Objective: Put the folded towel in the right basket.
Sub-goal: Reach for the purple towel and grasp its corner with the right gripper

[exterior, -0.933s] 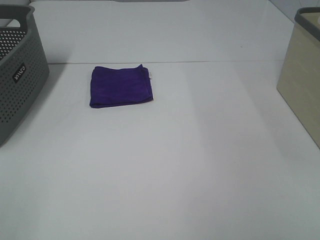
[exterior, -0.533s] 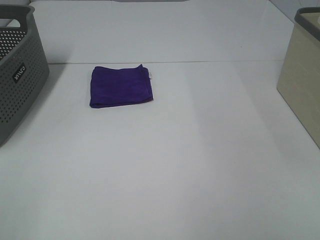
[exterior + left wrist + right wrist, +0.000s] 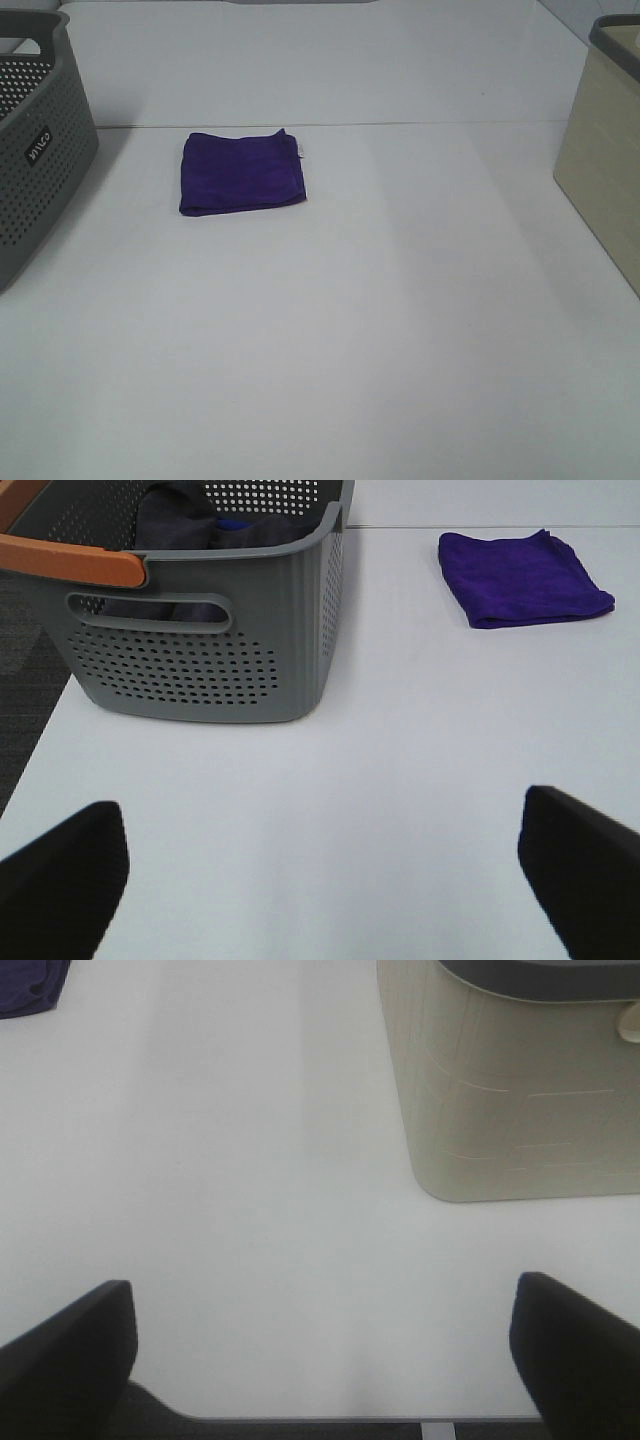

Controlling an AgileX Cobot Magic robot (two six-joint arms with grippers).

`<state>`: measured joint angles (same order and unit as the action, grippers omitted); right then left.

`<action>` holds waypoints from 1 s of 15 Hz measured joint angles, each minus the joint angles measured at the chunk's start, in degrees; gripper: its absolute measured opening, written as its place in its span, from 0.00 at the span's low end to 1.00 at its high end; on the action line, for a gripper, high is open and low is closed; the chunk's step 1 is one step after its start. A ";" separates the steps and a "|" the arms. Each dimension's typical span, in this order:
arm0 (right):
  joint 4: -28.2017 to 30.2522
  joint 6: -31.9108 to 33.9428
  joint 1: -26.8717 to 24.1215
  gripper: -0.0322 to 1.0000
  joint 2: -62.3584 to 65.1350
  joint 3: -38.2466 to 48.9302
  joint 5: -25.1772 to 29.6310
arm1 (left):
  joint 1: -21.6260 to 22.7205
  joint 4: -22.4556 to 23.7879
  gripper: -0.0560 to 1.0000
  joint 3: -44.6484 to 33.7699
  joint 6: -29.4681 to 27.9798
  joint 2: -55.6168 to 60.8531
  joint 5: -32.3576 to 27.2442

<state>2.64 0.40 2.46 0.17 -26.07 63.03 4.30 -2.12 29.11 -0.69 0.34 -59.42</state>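
Note:
A folded purple towel (image 3: 241, 172) lies flat on the white table, left of centre and toward the back. It also shows in the left wrist view (image 3: 522, 577), and a corner of it in the right wrist view (image 3: 30, 982). The beige right basket (image 3: 606, 150) stands at the right edge, and shows in the right wrist view (image 3: 510, 1080). Neither gripper appears in the high view. My left gripper (image 3: 320, 875) is open and empty, far from the towel. My right gripper (image 3: 325, 1345) is open and empty over the table's front edge, near the beige basket.
A grey perforated basket (image 3: 35, 150) with an orange handle (image 3: 70, 560) stands at the left edge and holds dark cloth (image 3: 190, 515). The white table (image 3: 350, 330) has a seam across the back.

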 joint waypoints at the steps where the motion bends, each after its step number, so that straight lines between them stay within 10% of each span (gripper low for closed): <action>1: 0.00 0.00 0.00 0.97 0.00 0.00 0.00 | 0.00 0.00 0.99 0.00 0.00 0.00 0.00; 15: 0.00 0.00 0.00 0.97 0.00 0.00 0.00 | 0.00 0.00 0.99 0.00 0.00 0.00 0.00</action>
<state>2.64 0.40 2.46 0.17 -26.07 63.03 4.30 -2.12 29.11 -0.69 0.34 -59.42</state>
